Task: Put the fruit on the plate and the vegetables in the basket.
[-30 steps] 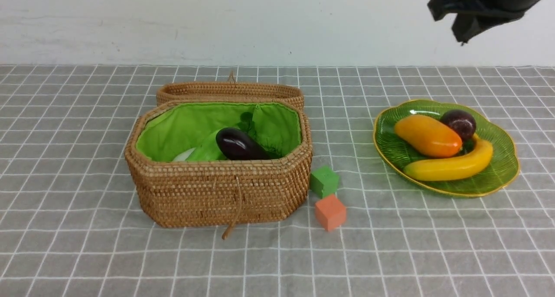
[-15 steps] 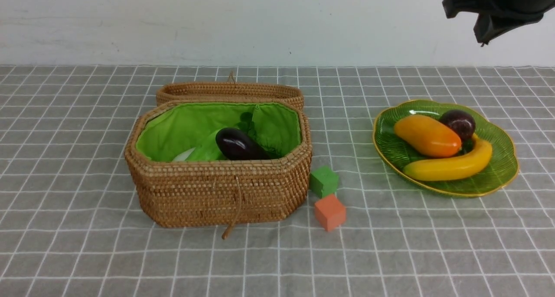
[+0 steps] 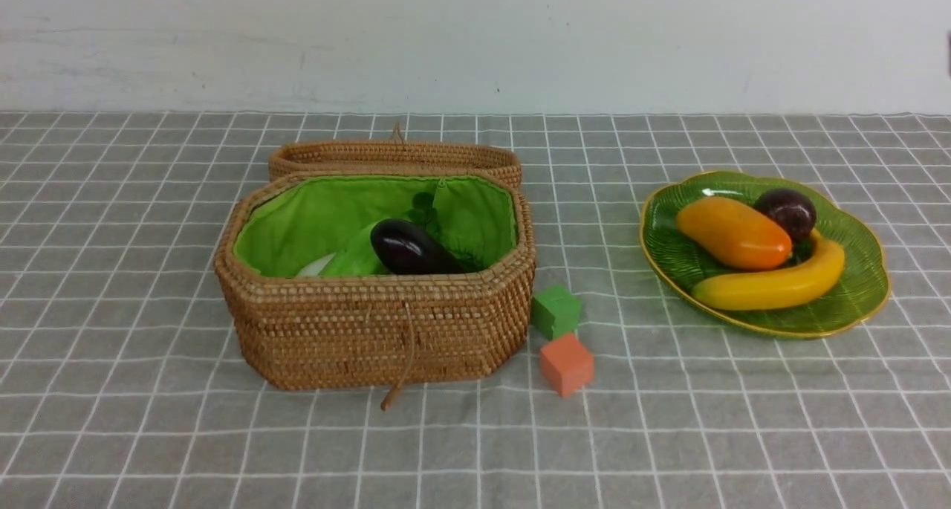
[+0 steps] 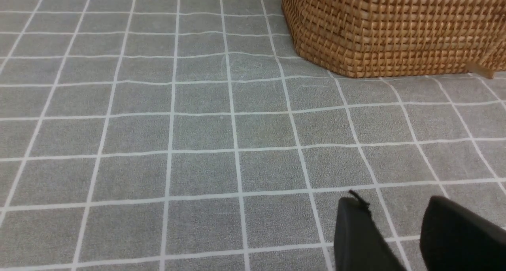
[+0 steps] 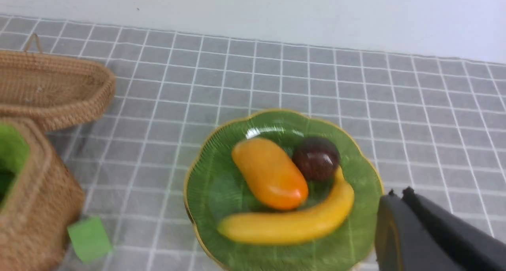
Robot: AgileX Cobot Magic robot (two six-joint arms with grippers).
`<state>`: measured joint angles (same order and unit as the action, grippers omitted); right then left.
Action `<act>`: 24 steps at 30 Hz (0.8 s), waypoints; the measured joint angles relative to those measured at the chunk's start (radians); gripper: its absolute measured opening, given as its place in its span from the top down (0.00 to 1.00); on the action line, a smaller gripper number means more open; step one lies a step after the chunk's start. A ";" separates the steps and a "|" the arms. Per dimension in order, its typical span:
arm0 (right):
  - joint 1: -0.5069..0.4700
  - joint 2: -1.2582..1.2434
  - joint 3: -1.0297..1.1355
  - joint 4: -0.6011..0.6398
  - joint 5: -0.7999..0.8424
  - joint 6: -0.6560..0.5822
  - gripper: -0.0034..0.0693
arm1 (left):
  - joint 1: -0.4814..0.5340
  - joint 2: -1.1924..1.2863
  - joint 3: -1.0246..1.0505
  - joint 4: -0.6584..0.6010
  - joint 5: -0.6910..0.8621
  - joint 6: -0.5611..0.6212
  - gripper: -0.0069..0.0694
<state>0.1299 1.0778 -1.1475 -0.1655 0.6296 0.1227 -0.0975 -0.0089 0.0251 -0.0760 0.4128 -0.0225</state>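
Glossy eggplant (image 3: 411, 247) in basket (image 3: 371, 331) looks light, slick, best pinched mid-body; left gripper (image 4: 395, 223) part-open, empty; right gripper (image 5: 397, 199) closed, empty, beside the basket's neighbouring plate (image 5: 355, 239).

Left gripper (image 4: 391, 233) showing as two matte black fingers (image 4: 357, 235), smooth-faced and tapering, one carrying short black tab sticking out at tip. Right gripper (image 5: 399, 199) appearing as pair of dark charcoal fingers (image 5: 442, 231), flat-sided and wedge-shaped, edges rounding off, small nubs marking tips. No cables, screws or markings showing on either.
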 joint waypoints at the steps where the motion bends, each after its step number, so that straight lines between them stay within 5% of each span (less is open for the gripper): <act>1: -0.022 -0.098 0.143 -0.005 -0.084 0.002 0.95 | 0.000 0.000 0.000 0.000 0.000 0.000 0.60; 6: -0.093 -0.490 0.693 -0.007 -0.314 0.007 0.94 | 0.000 0.000 0.000 0.000 0.000 0.000 0.60; 11: -0.145 -0.819 1.014 -0.007 -0.412 0.007 0.94 | 0.000 0.000 0.000 0.000 0.000 0.000 0.60; 24: -0.188 -1.089 1.169 0.023 -0.263 0.011 0.92 | 0.000 0.000 0.000 0.000 0.000 0.000 0.60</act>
<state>-0.0578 -0.0110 0.0214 -0.1422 0.3669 0.1336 -0.0975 -0.0089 0.0251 -0.0760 0.4128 -0.0225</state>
